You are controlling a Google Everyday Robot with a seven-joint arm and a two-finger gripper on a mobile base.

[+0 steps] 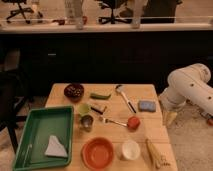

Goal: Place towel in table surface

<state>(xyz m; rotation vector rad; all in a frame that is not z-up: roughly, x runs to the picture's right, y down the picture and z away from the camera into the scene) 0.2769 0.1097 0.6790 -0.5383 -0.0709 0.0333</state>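
Note:
The towel, a small pale grey-blue wedge of cloth, lies in the near part of the green tray at the table's left end. The table surface is a top of pale wooden planks crowded with small items. My gripper hangs off the table's right edge at the end of the white arm, pointing down, far from the towel. It is open and holds nothing.
On the table are a blue pad, a white cup, an orange bowl, a dark bowl, a metal cup, a ladle, a red object and a brush. A dark counter runs behind.

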